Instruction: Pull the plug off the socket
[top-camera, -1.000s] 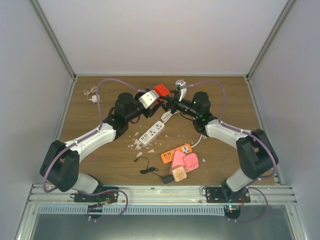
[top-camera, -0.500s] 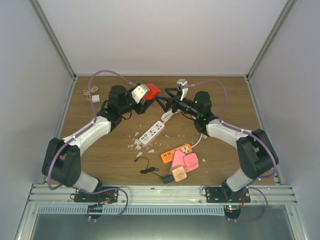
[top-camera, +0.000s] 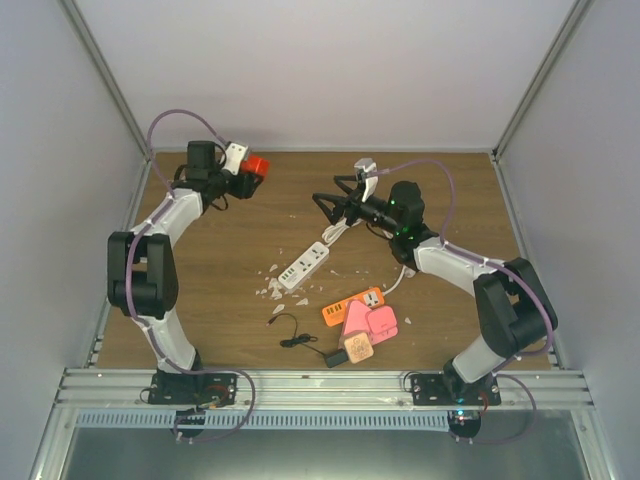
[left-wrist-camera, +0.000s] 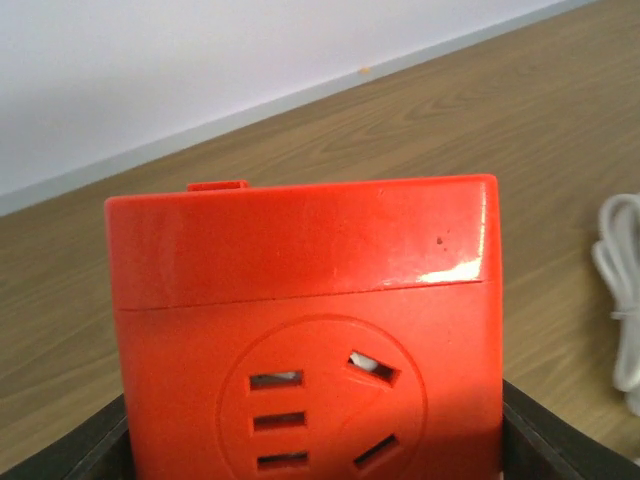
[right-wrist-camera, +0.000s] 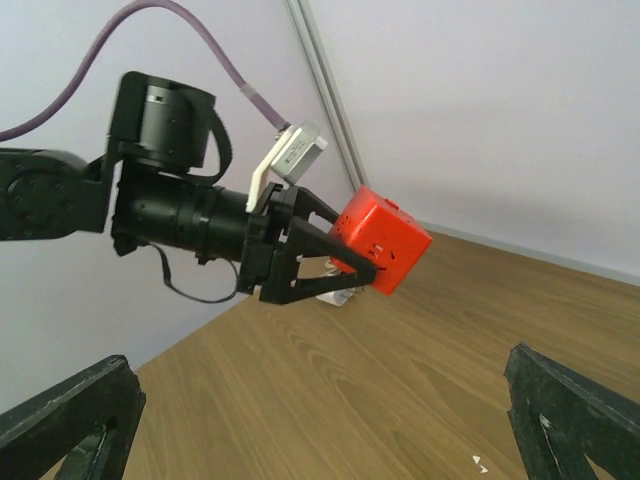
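while the left claw (top-camera: 248, 170) pinches a red socket cube (left-wrist-camera: 300, 330) by its two sides, the right claw (top-camera: 330, 196) hangs spread as wide as it goes, holding nothing and touching nothing. the cube sits off the wooden table (top-camera: 230, 260) near the far left corner, close to the back wall. from the left wrist, its front face shows a ring moulded around five slots, with a small tab on its top edge.

the left arm runs up the left edge of the table from its base, and its wrist turns right, so the cube points toward the middle. the right arm bends at the elbow and reaches in from the right to the rear centre. its fingers (right-wrist-camera: 70, 420) frame the cube from well apart.

below the right claw a white cable (top-camera: 336, 230) lies coiled on the wood, just beside a white power strip (top-camera: 304, 266). whether the plug lies among that cable cannot be told. nearer the bases lie an orange strip (top-camera: 352, 305) and pink adapters (top-camera: 370, 322).
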